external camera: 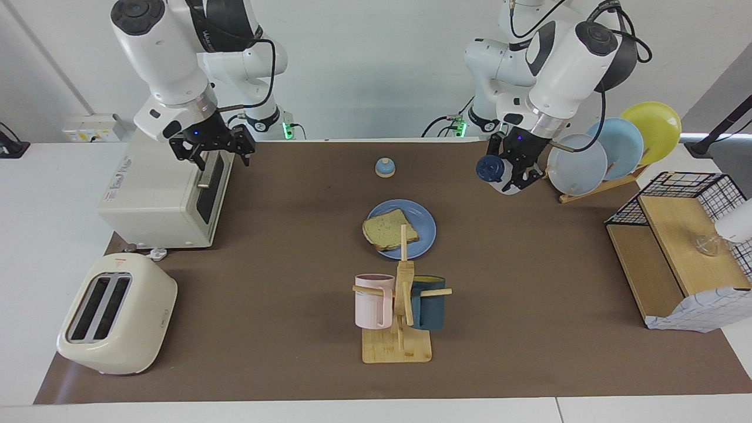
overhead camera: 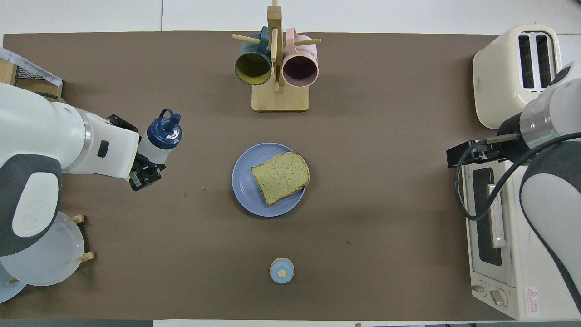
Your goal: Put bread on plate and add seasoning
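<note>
A tan speckled slice of bread (external camera: 390, 229) (overhead camera: 281, 177) lies on the medium-blue plate (external camera: 422, 218) (overhead camera: 244, 179) in the middle of the brown mat. My left gripper (external camera: 517, 176) (overhead camera: 147, 161) hangs over the mat between that plate and the rack of plates. It is shut on the seasoning (external camera: 490, 169) (overhead camera: 164, 131), a white bottle with a navy cap, which is tilted with the cap pointing away from the robots. The right gripper (external camera: 214, 150) (overhead camera: 458, 156) waits open with nothing in it above the front of the toaster oven.
A white toaster oven (external camera: 158, 200) (overhead camera: 494, 236) and a cream toaster (external camera: 117, 314) (overhead camera: 517, 72) stand at the right arm's end. A mug rack (external camera: 402, 305) (overhead camera: 277, 63) stands farther out than the plate, a small blue dome (external camera: 385, 168) (overhead camera: 282, 270) nearer. Spare plates (external camera: 611, 153) and a wire basket (external camera: 675, 194) sit at the left arm's end.
</note>
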You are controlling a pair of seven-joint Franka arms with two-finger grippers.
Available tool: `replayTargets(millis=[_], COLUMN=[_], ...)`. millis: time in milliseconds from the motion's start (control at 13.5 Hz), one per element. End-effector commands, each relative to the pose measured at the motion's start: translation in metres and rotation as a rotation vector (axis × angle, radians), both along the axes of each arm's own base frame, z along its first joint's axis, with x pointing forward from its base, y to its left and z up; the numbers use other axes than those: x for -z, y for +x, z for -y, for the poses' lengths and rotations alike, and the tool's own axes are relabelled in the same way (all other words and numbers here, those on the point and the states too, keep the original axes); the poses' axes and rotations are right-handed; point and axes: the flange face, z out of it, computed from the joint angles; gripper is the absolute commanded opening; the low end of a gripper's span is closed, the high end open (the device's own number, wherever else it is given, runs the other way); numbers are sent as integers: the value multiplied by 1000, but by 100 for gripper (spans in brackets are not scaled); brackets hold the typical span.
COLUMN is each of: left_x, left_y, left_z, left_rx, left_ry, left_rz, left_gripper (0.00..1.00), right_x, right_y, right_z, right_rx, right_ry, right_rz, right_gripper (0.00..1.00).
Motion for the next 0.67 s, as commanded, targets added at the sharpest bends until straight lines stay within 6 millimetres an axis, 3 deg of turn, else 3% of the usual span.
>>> replayTargets(millis=[0, 148, 371, 445, 594], left_x=[-10, -12, -16, -14, -16], left_y=[-15, -23, -30, -34, -41], left_z=[-1, 6, 7, 13, 21], left_rx=[71, 150, 258, 279, 311], left_ry=[-7, -6, -8, -7, -10], left_rz=[-13, -23, -26, -35, -36], left_gripper=[0, 0, 0, 0, 0], right_x=[-22, -45, -63, -81, -99], right_y=[-10, -14, -17, -24, -39], right_z=[-10, -37, -71, -111, -165], right_rx=[-21, -24, 57, 48, 82], right_ry=[102, 249, 415, 421, 422], right_rz=[-13, -32, -56, -27, -12], right_gripper=[100, 100, 100, 100, 100])
